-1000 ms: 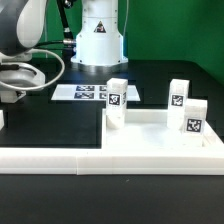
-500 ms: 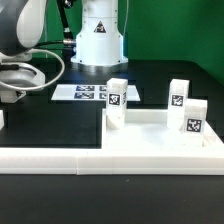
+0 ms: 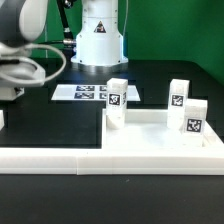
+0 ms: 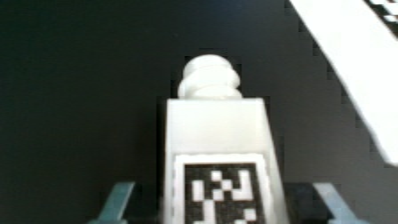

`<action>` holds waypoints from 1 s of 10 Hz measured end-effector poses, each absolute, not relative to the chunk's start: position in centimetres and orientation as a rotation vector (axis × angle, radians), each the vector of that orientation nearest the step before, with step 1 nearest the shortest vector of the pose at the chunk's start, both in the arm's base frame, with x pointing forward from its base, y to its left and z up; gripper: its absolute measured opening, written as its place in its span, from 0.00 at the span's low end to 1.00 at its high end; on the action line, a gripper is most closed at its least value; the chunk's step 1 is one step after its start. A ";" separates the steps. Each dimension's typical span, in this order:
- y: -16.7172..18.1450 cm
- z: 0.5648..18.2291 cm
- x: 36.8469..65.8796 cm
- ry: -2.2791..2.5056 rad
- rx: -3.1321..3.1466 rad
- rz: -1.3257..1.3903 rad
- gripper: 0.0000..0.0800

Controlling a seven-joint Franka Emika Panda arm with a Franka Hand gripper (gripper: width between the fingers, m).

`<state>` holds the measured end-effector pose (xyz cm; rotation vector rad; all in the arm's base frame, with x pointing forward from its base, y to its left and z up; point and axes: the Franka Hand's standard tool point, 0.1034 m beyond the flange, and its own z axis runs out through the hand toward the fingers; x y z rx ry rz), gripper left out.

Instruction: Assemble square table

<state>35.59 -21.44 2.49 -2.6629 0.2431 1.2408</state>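
In the wrist view a white table leg (image 4: 217, 150) with a black-and-white tag lies lengthwise between my fingers, its rounded screw tip (image 4: 208, 75) pointing away over the dark table. My gripper (image 4: 222, 205) is shut on this leg, with one grey finger on each side. In the exterior view the arm's upper body (image 3: 20, 40) shows at the exterior view's left; the fingers are barely in sight at the very edge there. The square table's white slab (image 3: 150, 135) lies at the exterior view's right with three tagged legs (image 3: 117, 95), (image 3: 178, 97), (image 3: 193, 118) standing on it.
Long white border bars (image 3: 60, 158) run along the front. The marker board (image 3: 90, 92) lies flat before the robot's base (image 3: 98, 35). White cables loop off the arm at the left. A white strip (image 4: 347, 60) crosses a corner of the wrist view.
In the exterior view the arm has shifted upward and slightly left. The slab and its three legs have not moved.
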 end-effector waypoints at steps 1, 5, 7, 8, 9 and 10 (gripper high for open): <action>-20.5 5.2 37.1 0.218 -2.664 1.202 0.36; -18.8 9.5 39.3 0.282 -2.712 1.069 0.36; -18.8 9.6 39.5 0.281 -2.790 0.910 0.36; -18.1 9.3 40.9 0.324 -2.833 0.791 0.36; -15.4 10.7 43.2 0.395 -2.858 0.678 0.36; -12.9 13.0 46.4 0.419 -2.910 0.515 0.36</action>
